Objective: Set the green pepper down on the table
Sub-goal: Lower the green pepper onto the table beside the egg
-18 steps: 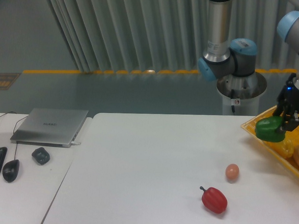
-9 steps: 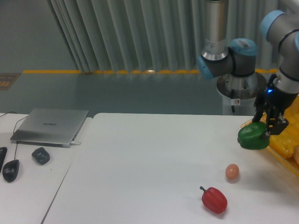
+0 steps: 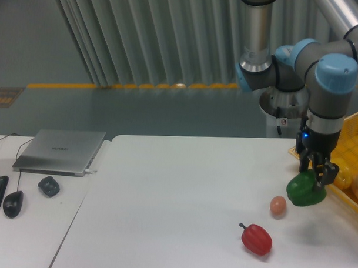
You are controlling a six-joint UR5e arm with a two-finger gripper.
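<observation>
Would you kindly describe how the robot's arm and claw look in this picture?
The arm is built of silver-grey metal tubes joined by rounded light-blue caps. Its wrist ends in a small black claw with two short fingers, and a tiny blue light glows just above them.

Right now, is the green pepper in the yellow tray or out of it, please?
Out: the green pepper hangs in the tool, left of the yellow tray.

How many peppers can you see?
2. The green pepper is held in the gripper above the table; the red pepper lies near the front. The yellow tray may hide more.
</observation>
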